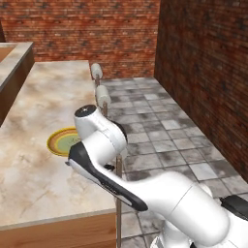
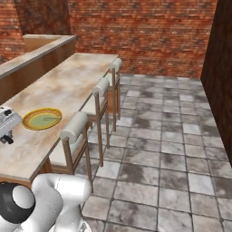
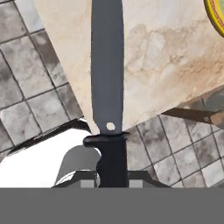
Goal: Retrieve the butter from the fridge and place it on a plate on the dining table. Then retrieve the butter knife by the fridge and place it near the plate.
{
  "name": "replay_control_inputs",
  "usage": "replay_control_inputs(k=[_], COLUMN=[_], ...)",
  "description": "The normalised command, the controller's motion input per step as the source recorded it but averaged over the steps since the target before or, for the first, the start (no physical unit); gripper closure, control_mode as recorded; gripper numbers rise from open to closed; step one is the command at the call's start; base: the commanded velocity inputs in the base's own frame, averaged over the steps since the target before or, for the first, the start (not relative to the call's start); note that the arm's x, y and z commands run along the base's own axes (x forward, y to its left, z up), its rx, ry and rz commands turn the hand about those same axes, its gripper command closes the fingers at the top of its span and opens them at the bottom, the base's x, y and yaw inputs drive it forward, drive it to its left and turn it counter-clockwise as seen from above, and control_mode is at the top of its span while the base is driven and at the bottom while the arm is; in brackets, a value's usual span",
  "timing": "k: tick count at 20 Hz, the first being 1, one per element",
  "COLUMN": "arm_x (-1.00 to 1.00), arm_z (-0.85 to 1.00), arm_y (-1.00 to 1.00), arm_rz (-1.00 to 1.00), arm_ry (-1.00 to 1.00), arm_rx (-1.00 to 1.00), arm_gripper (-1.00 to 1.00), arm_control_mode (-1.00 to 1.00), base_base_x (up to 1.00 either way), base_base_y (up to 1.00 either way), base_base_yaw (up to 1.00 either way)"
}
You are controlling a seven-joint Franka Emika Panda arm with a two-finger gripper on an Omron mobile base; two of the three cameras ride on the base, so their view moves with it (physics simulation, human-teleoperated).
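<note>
Gripping the butter knife point(image 3: 108, 87) by its dark handle, the gripper point(image 3: 112, 177) points the smooth grey blade over the marbled dining table point(image 3: 166, 65); the plate point(image 3: 216, 15), beyond the fingers, is cut off.

yellow-rimmed plate point(image 2: 41, 118), beige marbled dining table point(image 2: 68, 86)

You have the plate point(image 1: 62, 141) lying near the desk's point(image 1: 43, 97) stool-side edge, partly hidden behind the white arm point(image 1: 104, 150).

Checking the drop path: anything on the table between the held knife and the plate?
Nothing in the hand view: bare marbled tabletop lies between the knife blade and the plate rim.
</note>
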Motion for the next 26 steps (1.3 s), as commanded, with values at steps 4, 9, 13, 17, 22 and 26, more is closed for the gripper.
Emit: replay_control_inputs(k=[4, 9, 13, 17, 22, 26], arm_x=[0.31, 0.51, 0.42, 0.37, 0.45, 0.35], arm_z=[-0.41, -0.41, -0.37, -0.40, -0.31, -0.17], arm_y=[0.01, 0.31, 0.34, 0.31, 0.10, -0.03], arm_rz=[0.26, 0.31, 0.15, 0.00, -0.03, -0.07], arm_ry=[-0.09, -0.01, 0.00, 0.00, 0.00, -0.01], arm_rx=[0.00, 0.01, 0.02, 0.00, 0.00, 0.00], arm_gripper=[1.00, 1.00, 1.00, 1.00, 1.00, 1.00], arm_control_mode=[-1.00, -1.00, -1.00, -1.00, -1.00, -1.00], base_base_x=[0.00, 0.00, 0.00, 0.00, 0.00, 0.00], base_base_y=[0.00, 0.00, 0.00, 0.00, 0.00, 0.00], base_base_yaw=[0.00, 0.00, 0.00, 0.00, 0.00, 0.00])
